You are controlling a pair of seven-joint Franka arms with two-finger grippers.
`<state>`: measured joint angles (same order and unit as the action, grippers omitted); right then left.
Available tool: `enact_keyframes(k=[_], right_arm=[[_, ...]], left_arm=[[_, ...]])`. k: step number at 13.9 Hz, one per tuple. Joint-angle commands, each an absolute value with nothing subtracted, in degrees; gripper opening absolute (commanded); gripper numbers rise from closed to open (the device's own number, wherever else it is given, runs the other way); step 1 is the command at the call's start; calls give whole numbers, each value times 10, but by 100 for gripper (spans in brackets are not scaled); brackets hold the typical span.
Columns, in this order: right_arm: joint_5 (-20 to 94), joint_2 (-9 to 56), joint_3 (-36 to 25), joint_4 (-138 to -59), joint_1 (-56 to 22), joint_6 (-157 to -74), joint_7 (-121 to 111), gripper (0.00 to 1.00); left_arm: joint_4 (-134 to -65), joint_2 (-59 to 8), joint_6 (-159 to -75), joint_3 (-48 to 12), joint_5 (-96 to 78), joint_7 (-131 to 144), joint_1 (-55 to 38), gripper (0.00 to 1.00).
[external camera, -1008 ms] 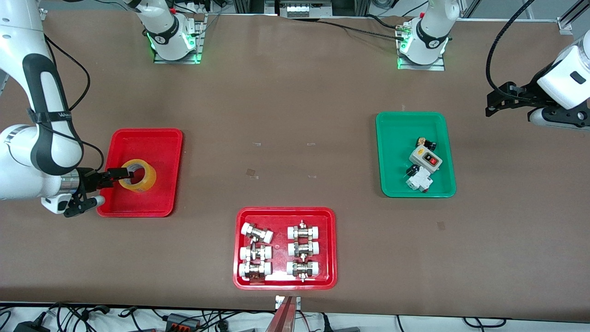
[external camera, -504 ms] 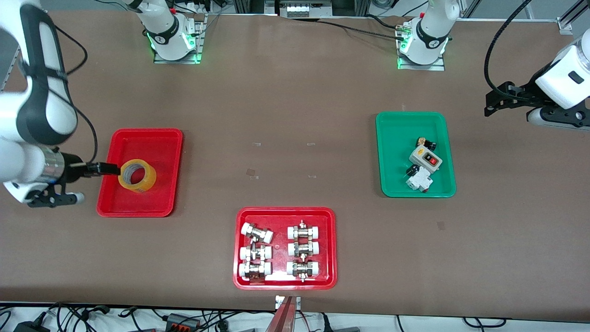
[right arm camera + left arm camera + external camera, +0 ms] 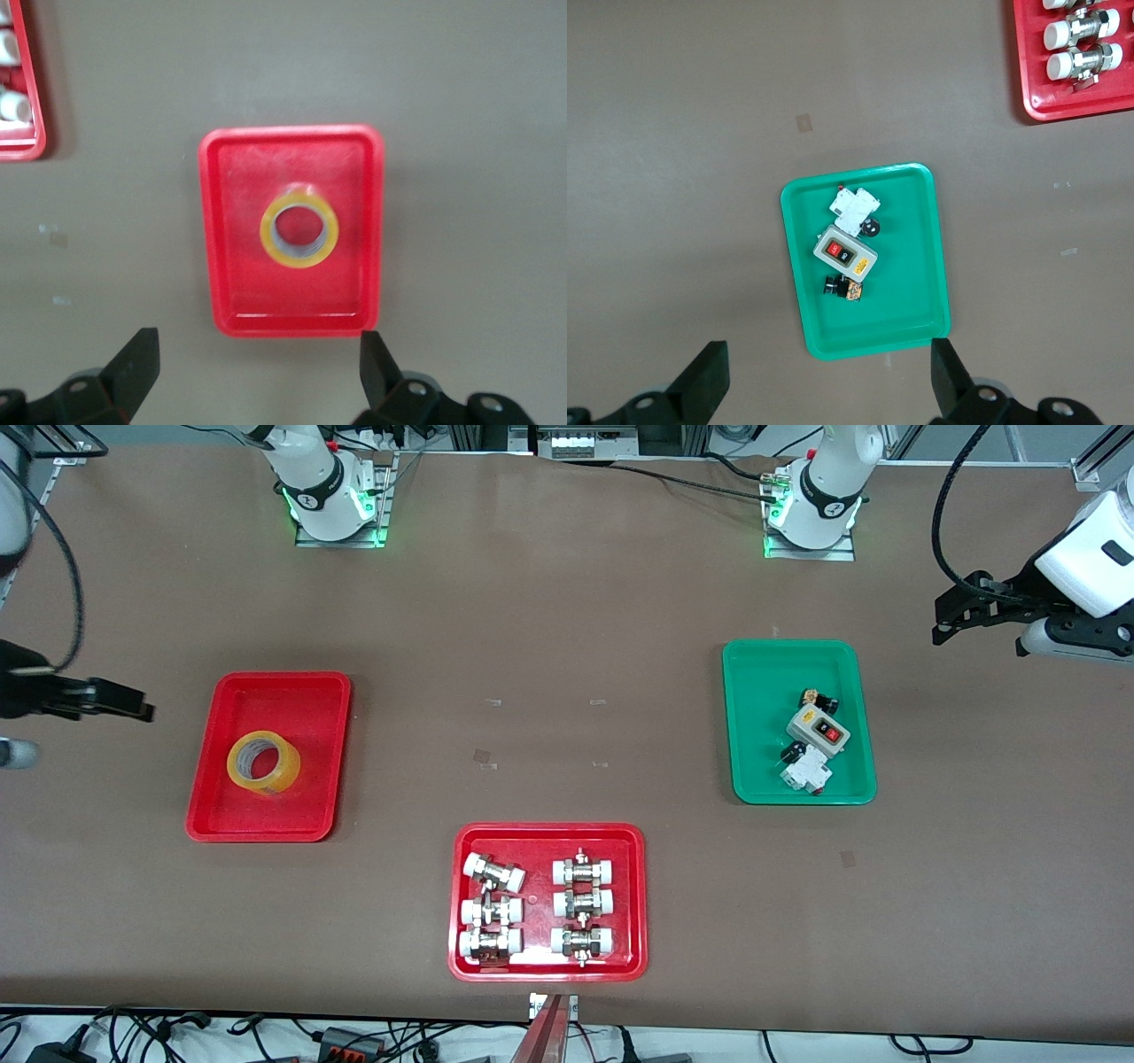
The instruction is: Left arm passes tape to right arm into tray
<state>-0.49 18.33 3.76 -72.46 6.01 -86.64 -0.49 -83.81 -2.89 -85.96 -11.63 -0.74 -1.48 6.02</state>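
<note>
The tape, a yellowish roll with an open core, lies flat in the plain red tray at the right arm's end of the table. My right gripper is open and empty, raised over bare table beside that tray, apart from it. In the right wrist view the tape sits in the middle of the tray, and my right gripper has its jaws spread wide with nothing between them. My left gripper is open and empty, waiting up over the table at the left arm's end; its wrist view shows the same.
A green tray with a switch box and small electrical parts lies toward the left arm's end; it also shows in the left wrist view. A red tray with metal pipe fittings lies nearest the front camera, mid-table.
My right gripper has let go of the tape, drawn out of the red tray and risen toward the table's end. The tape stays in the tray. The left arm has barely shifted.
</note>
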Motion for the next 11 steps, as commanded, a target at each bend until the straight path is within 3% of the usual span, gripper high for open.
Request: enact_keyframes(k=[1, 5, 7, 11], right_arm=[[-36, 193, 42, -694, 56, -863, 6, 100], [-52, 164, 25, -740, 37, -935, 4, 100], [-47, 148, -16, -763, 9, -956, -1, 100], [-43, 128, -24, -786, 6, -955, 1, 100]], left_arm=[[-820, -40, -852, -120, -11, -11, 66, 100], [-820, -47, -852, -120, -5, -13, 67, 100], [-818, -45, -852, -116, -5, -15, 61, 100], [-819, -46, -852, -91, -5, -14, 22, 100]])
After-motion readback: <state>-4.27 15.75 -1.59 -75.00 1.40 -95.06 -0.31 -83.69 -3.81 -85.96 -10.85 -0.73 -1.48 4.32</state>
